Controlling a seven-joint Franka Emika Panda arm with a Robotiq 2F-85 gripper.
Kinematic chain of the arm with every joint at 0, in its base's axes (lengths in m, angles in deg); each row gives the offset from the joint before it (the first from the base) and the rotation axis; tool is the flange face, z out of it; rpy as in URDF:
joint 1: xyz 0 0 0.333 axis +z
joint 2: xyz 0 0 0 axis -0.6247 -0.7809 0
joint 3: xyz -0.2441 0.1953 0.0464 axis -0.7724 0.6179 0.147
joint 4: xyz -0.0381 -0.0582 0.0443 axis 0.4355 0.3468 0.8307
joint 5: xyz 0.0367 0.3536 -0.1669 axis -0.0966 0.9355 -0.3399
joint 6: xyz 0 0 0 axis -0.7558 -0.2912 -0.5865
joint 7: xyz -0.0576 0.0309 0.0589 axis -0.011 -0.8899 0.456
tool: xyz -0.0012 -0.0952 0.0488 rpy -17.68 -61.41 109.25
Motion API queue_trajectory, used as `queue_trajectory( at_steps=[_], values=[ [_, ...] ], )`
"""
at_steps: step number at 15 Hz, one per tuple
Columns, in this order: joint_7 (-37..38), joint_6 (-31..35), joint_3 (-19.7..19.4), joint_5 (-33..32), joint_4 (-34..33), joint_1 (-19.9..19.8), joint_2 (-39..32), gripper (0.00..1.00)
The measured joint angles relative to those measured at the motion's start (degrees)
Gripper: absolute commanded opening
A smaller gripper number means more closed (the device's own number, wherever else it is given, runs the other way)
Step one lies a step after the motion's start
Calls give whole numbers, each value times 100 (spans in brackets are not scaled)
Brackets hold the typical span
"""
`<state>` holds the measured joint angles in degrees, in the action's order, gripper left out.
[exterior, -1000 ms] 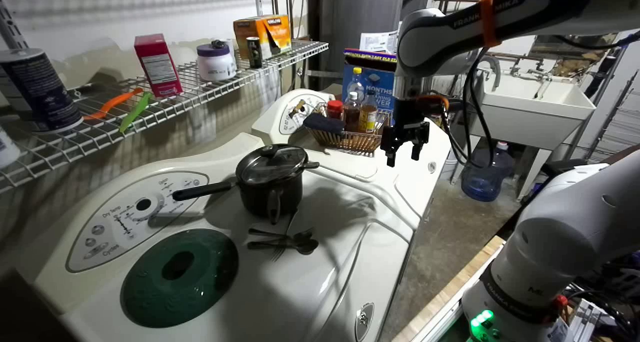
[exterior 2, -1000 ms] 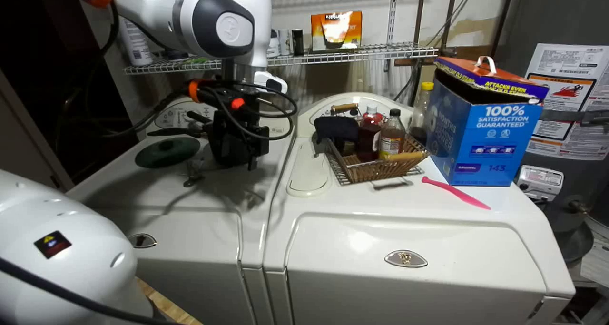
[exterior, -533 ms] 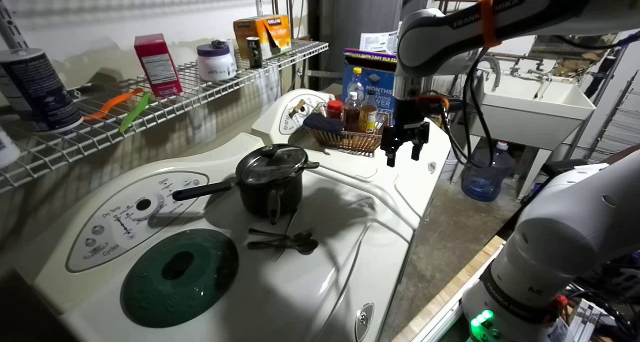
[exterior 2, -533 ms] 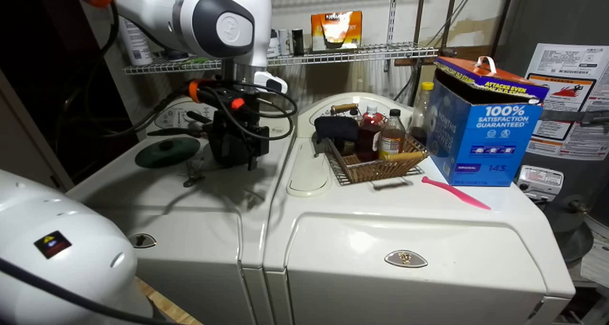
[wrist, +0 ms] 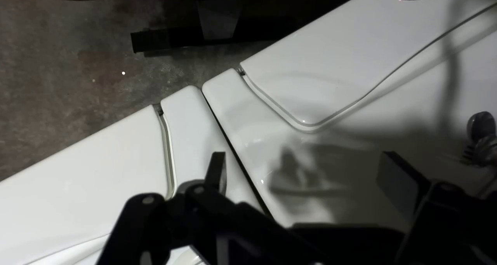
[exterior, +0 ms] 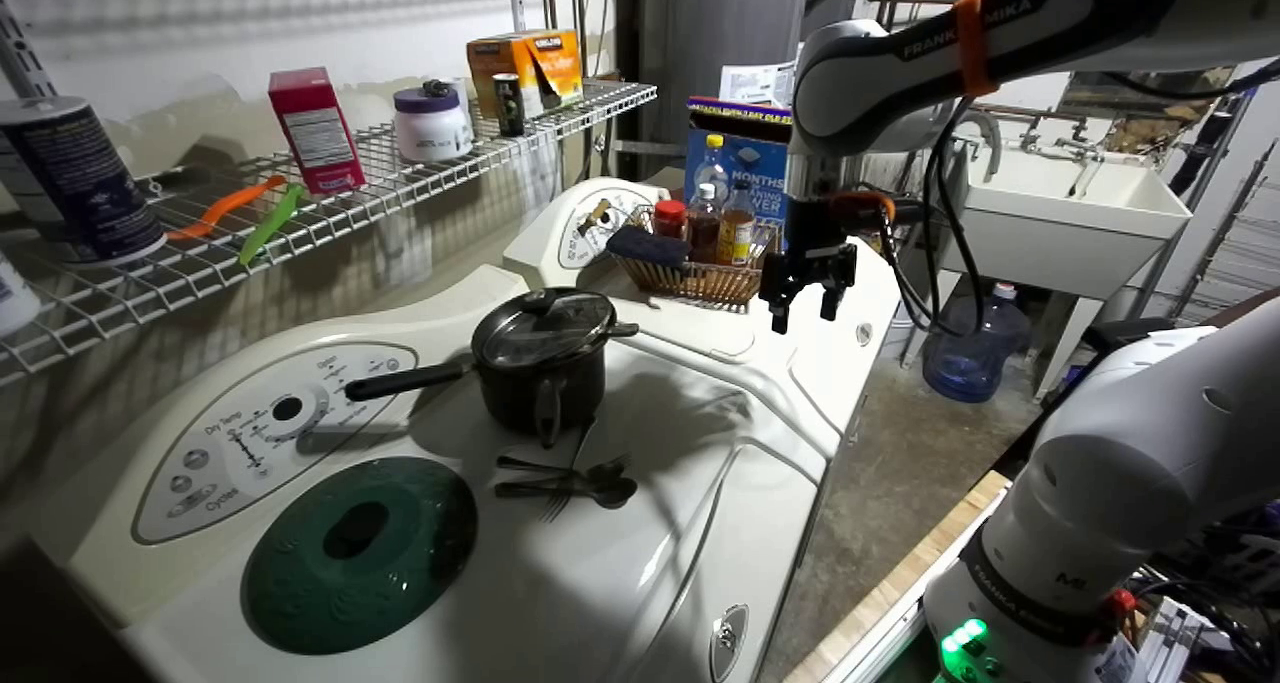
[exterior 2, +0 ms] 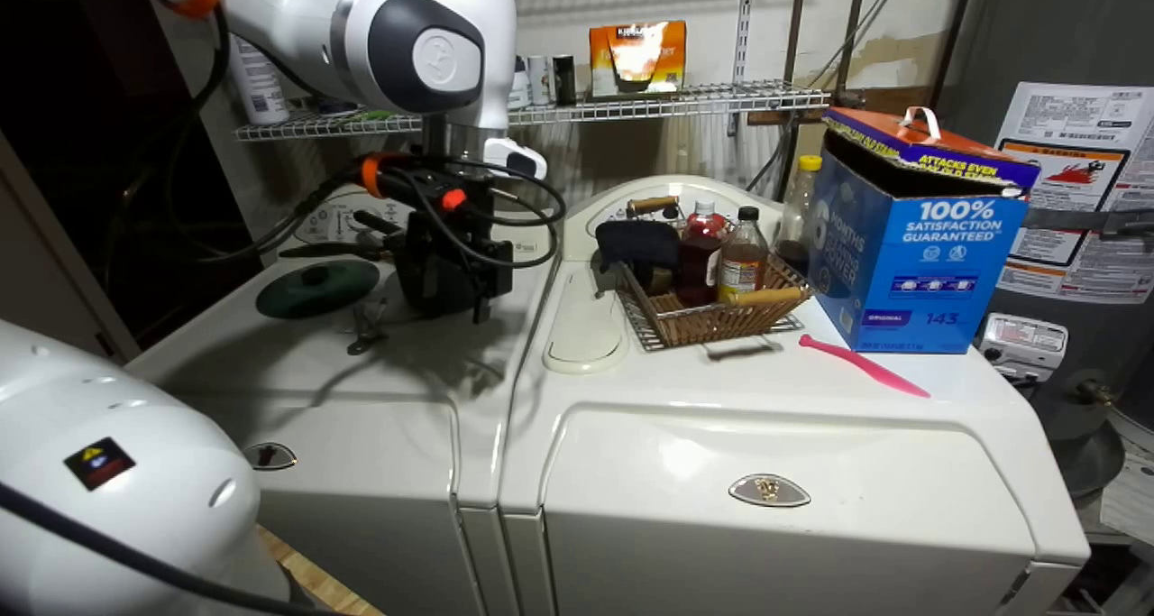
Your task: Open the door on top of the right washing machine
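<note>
The right washing machine [exterior 2: 685, 383] has a white moulded top; it also shows in an exterior view [exterior: 770, 351] and the wrist view [wrist: 188, 135]. Its door [exterior 2: 667, 472] is a smooth white front lid panel with an oval badge, lying closed. The door also shows in an exterior view [exterior: 835, 368] and at the left of the wrist view [wrist: 89, 168]. My gripper [exterior: 805, 318] is open and empty, pointing down above the machines. In the wrist view the gripper [wrist: 303, 172] has its jaws wide apart, with the seam between the machines near its left finger.
A dark pot [exterior: 545, 373], cutlery [exterior: 570, 483] and a green round lid [exterior: 360, 553] sit on the left machine. A basket of bottles [exterior 2: 712, 318], a pink stick [exterior 2: 861, 365] and a blue box [exterior 2: 920, 264] stand on the right machine. A wire shelf [exterior 2: 703, 102] runs behind.
The arm and gripper have shifted very slightly, a little to the left in one view and right in another. The gripper stays open. The door has not moved.
</note>
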<state>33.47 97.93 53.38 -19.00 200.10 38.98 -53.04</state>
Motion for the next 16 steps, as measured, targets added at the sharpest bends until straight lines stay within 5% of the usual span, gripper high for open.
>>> queue_trajectory(
  at_steps=[8, 16],
  values=[
    [-538, 1653, -38, -9, 62, -28, -726, 100],
    [-1894, 2586, -541, -14, 62, -208, -1365, 100]
  ],
)
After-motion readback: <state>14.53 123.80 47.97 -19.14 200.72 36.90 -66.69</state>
